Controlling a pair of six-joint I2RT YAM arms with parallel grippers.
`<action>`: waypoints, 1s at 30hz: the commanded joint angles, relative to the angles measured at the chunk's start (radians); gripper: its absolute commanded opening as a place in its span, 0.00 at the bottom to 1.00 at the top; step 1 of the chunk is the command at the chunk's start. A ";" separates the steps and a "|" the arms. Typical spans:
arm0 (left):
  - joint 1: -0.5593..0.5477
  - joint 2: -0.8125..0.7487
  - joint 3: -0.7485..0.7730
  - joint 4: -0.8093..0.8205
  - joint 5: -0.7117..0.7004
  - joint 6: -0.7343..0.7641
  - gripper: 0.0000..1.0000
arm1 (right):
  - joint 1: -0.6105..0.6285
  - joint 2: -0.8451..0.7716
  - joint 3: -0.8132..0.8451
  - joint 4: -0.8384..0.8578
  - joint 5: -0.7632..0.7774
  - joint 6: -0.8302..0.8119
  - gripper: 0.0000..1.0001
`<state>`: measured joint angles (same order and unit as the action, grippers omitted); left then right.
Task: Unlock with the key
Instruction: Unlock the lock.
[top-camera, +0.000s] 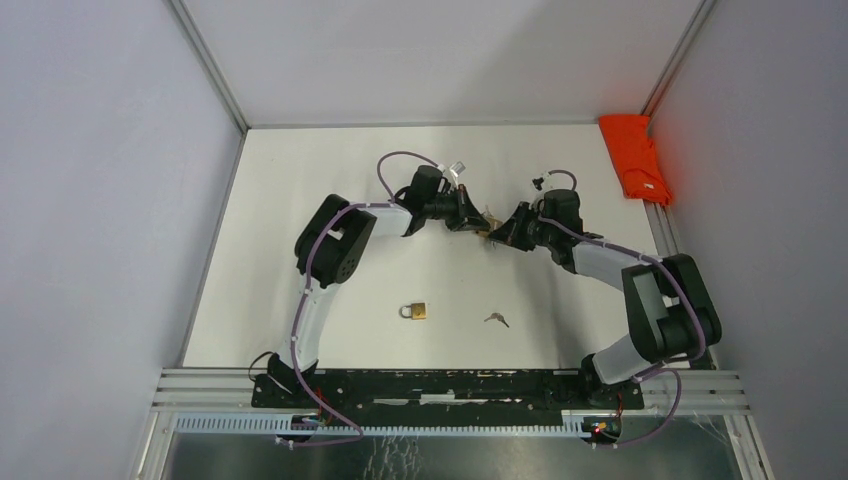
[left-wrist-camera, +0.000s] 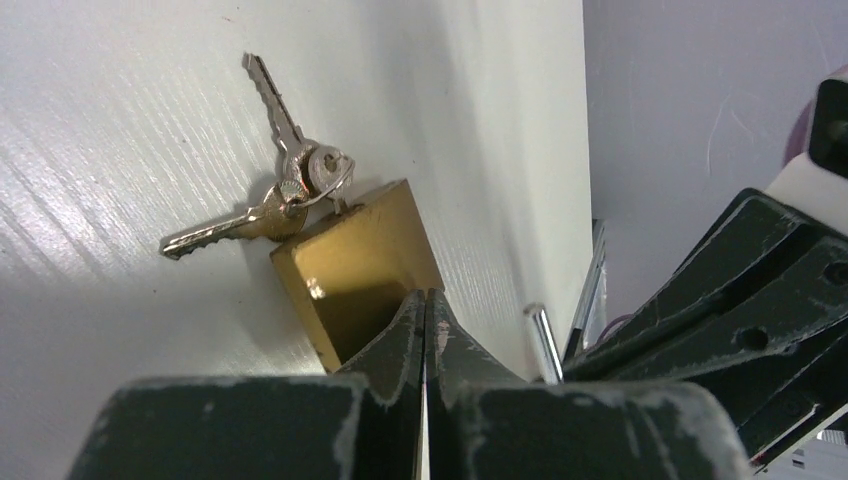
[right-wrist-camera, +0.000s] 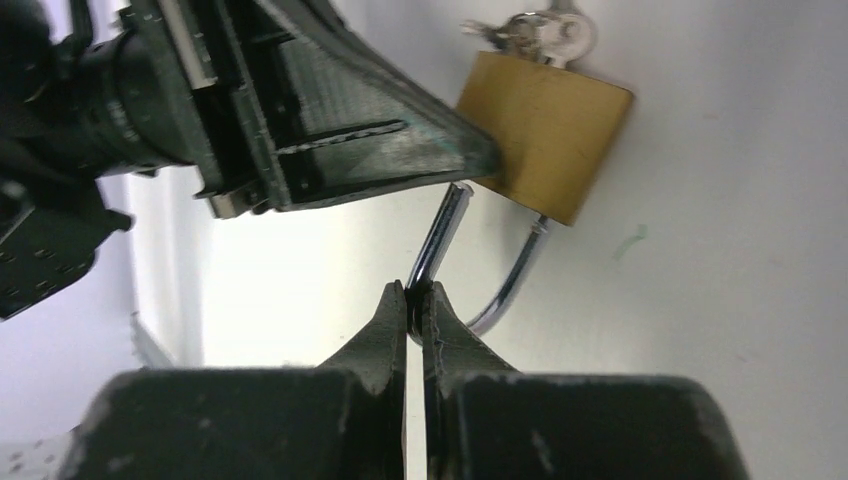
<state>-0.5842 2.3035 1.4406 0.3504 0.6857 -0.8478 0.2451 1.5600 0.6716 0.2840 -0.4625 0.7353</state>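
You are holding the left gripper (left-wrist-camera: 425, 297) fully closed, tips touching the brass padlock (left-wrist-camera: 350, 260) at far mid-table (top-camera: 300, 200). The right gripper (right-wrist-camera: 415, 292) is pinching its shackle (right-wrist-camera: 440, 235). Keys (left-wrist-camera: 300, 180) are hanging from the body. A second padlock (top-camera: 415, 311) and a pair of loose keys (top-camera: 497, 320) are lying nearer the bases.

Black-and-white arms (top-camera: 335, 240), lilac cables (top-camera: 398, 154)

- A crumpled bright orange cloth (top-camera: 636, 158) lies at the far right edge of the flat white bench (top-camera: 300, 200).
- Plain grey walls (top-camera: 100, 200) enclose the bench on three sides.
- A ribbed aluminium rail (top-camera: 200, 382) runs along its near edge.
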 joint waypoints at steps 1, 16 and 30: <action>-0.001 -0.008 -0.031 -0.070 -0.033 0.043 0.02 | -0.016 -0.064 0.074 -0.294 0.290 -0.114 0.00; -0.001 -0.033 -0.056 -0.089 -0.034 0.074 0.02 | -0.072 0.024 0.118 -0.514 0.454 -0.168 0.05; -0.001 -0.270 -0.037 -0.371 -0.247 0.260 0.02 | -0.060 0.043 0.257 -0.640 0.586 -0.259 0.29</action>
<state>-0.5842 2.1845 1.3876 0.0898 0.5579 -0.7033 0.1749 1.6497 0.8902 -0.2768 0.0299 0.5255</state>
